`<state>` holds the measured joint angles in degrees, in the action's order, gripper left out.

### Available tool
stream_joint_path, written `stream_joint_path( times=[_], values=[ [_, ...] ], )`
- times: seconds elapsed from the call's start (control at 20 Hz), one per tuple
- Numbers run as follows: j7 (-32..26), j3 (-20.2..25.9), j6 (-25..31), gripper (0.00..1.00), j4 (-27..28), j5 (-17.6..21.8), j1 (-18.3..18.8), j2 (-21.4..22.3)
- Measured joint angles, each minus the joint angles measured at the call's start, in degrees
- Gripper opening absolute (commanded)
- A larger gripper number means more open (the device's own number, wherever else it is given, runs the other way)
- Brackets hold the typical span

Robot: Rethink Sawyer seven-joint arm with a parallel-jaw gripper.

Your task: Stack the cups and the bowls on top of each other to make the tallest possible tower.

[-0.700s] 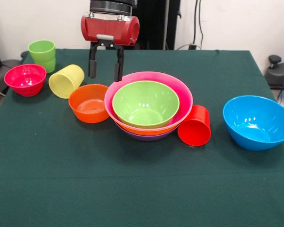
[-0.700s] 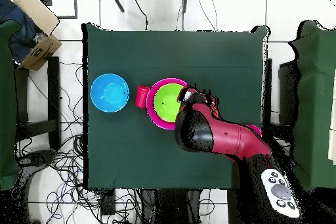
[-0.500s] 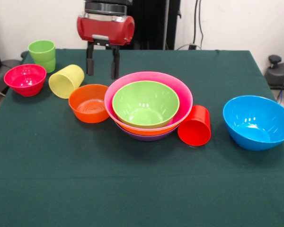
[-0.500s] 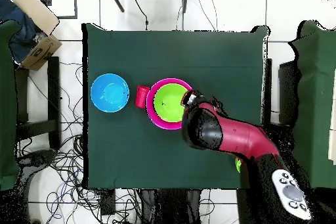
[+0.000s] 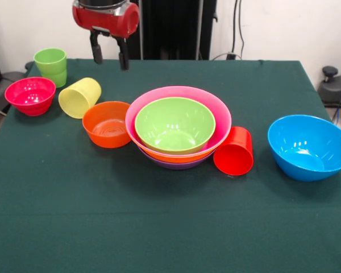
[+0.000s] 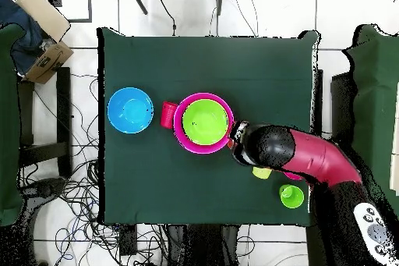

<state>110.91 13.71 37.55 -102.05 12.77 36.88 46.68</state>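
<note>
Now red cup (image 5: 234,151) touching tower (image 5: 178,127); gripper (image 5: 109,54) empty.

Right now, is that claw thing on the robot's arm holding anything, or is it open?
Gripper: jaws open and empty, up in the air above the small orange bowl.

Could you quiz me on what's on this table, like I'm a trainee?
1. True or false: the claw is holding a cup.
2. Which cup lies tipped against the bowl stack? A green, B yellow, C red.
3. Fill in: the innermost bowl of the stack is ____ green.

Key: 1 false, it hangs open and empty above the table. 2 C, the red cup. 3 lime.
</note>
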Motion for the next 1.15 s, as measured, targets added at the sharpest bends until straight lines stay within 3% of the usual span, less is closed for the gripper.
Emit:
stream_joint_path(
  times=[0.15, 0.55, 1.15],
  values=[
    [0.00, 2.19, 2.61, 1.00, 2.71, 1.82, -0.03, 0.02],
    [-0.09, 6.51, 3.11, 1.00, 6.69, 4.89, -0.11, -0.16],
    [-0.75, 9.88, 6.55, 1.00, 10.43, 10.31, -1.24, -0.26]
  ],
)
